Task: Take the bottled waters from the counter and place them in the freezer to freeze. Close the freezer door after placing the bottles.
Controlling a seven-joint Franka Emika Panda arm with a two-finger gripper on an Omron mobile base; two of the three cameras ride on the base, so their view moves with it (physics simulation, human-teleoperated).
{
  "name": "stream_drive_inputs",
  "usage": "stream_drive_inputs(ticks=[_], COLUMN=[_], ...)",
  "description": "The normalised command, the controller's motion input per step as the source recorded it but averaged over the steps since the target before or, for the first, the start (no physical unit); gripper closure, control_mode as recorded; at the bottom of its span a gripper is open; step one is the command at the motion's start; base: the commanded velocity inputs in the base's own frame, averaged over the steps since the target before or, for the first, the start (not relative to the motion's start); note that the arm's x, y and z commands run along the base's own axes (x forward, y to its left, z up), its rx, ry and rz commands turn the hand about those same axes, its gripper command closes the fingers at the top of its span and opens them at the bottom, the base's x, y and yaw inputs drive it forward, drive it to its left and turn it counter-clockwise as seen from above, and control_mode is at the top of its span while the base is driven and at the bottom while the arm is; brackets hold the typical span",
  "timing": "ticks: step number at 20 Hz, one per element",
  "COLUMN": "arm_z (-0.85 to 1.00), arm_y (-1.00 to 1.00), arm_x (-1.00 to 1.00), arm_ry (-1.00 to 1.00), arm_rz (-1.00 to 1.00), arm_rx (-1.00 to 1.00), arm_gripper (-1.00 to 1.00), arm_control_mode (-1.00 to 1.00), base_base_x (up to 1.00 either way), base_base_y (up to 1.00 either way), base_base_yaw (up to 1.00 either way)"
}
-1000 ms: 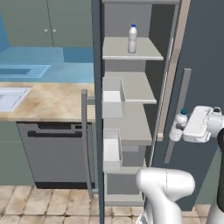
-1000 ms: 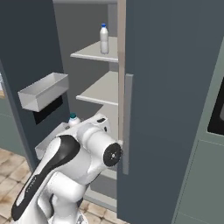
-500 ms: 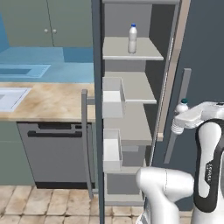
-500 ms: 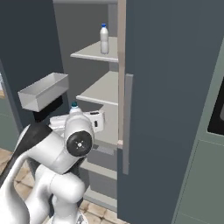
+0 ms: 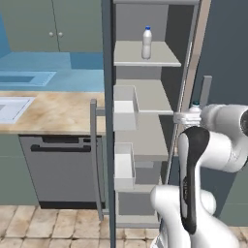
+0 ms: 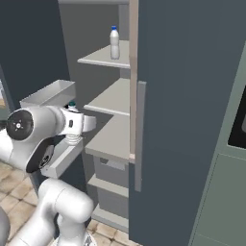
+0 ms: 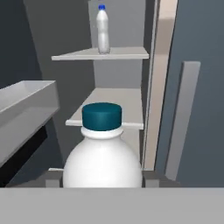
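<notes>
My gripper (image 7: 103, 180) is shut on a bottled water (image 7: 103, 159), a whitish bottle with a dark blue cap (image 7: 102, 116), held upright in front of the open freezer (image 5: 145, 97). In the left base view the gripper (image 5: 186, 117) hangs at the opening's right edge, level with the middle shelf (image 5: 150, 97). From the right base view the held bottle (image 6: 72, 138) sits beside the door bin (image 6: 48, 93). A second bottled water (image 5: 147, 42) (image 6: 114, 43) (image 7: 102, 30) stands on the top shelf. The freezer door (image 5: 107, 121) stands open to the left.
The counter (image 5: 58, 111) with its sink (image 5: 12, 106) and the dishwasher (image 5: 60, 164) lie left of the open door. White door bins (image 5: 124, 106) jut into the opening. A shut dark door with a bar handle (image 6: 139, 134) flanks the right side.
The arm has swung round, and the gripper with its bottle has moved left and slightly up, from beside the right door to the edge of the freezer opening.
</notes>
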Motion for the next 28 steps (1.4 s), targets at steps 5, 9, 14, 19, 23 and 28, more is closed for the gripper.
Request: stream_drive_inputs(ticks=[5, 9, 14, 19, 23, 28], arm_z=[-0.36, -0.28, -0.43, -0.40, -0.29, 0.00], arm_y=[0.14, 0.01, 0.02, 0.00, 0.00, 0.00], arm_x=[0.28, 0.36, 0.39, 0.38, 0.39, 0.44], arm_ry=[0.00, 0.00, -0.01, 0.00, -0.02, -0.15], arm_rz=[-0.25, -0.10, -0.07, 0.00, 0.00, 0.01], arm_rx=[-0.07, 0.00, 0.00, 0.00, -0.01, 0.00], arm_gripper=[1.00, 1.00, 1.00, 1.00, 1.00, 1.00], arm_control_mode=[-1.00, -1.00, -1.00, -1.00, -1.00, -1.00], base_base_x=[0.00, 0.00, 0.00, 0.00, 0.00, 0.00], base_base_y=[0.00, 0.00, 0.00, 0.00, 0.00, 0.00], base_base_yaw=[0.00, 0.00, 0.00, 0.00, 0.00, 0.00])
